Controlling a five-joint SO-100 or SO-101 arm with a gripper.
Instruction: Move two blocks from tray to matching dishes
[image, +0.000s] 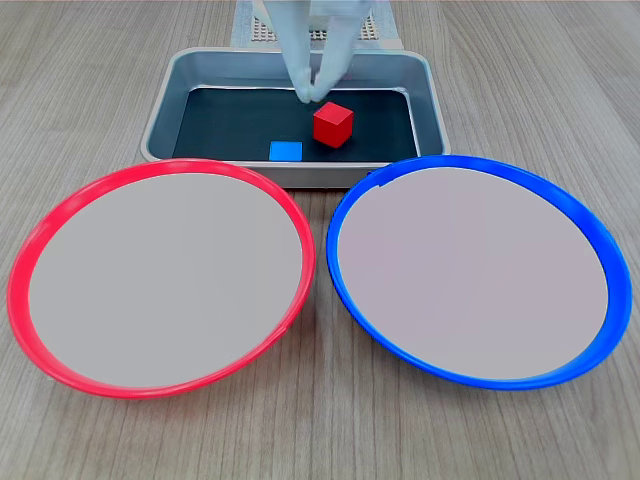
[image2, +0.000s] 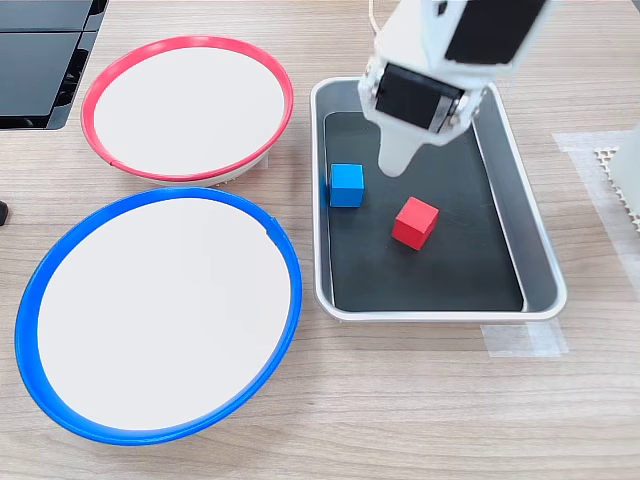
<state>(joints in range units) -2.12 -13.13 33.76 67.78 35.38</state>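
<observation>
The white gripper (image: 313, 88) hangs over the far part of the tray (image: 165, 100), fingertips pointing down at the black floor. In the first exterior view the two tips nearly meet, pinched together on nothing, just behind the red block (image: 332, 124). In the second exterior view the gripper (image2: 395, 160) shows as one pale tapered finger under the arm's boxy white body, poised over the floor between the two blocks and touching neither.

Both blocks are in the tray. The red block (image2: 415, 222) sits near the middle of the floor, turned a little so a corner faces the first exterior view's camera. The blue block (image: 285, 150) lies at the near edge of the floor in the first exterior view, to the left of the red one, partly hidden by the tray's near wall; in the second exterior view the blue block (image2: 346, 185) stands close to the tray's left wall (image2: 320, 200), well apart from the red one.

In front of the tray in the first exterior view, side by side, are the red-rimmed dish (image: 25, 260) on the left and the blue-rimmed dish (image: 600, 240) on the right. Their rims almost touch. In the second exterior view the red-rimmed dish (image2: 95, 95) is far left and the blue-rimmed dish (image2: 290, 290) near left, both pale centres bare. All of it rests on a wood-grain table (image: 320, 440).
</observation>
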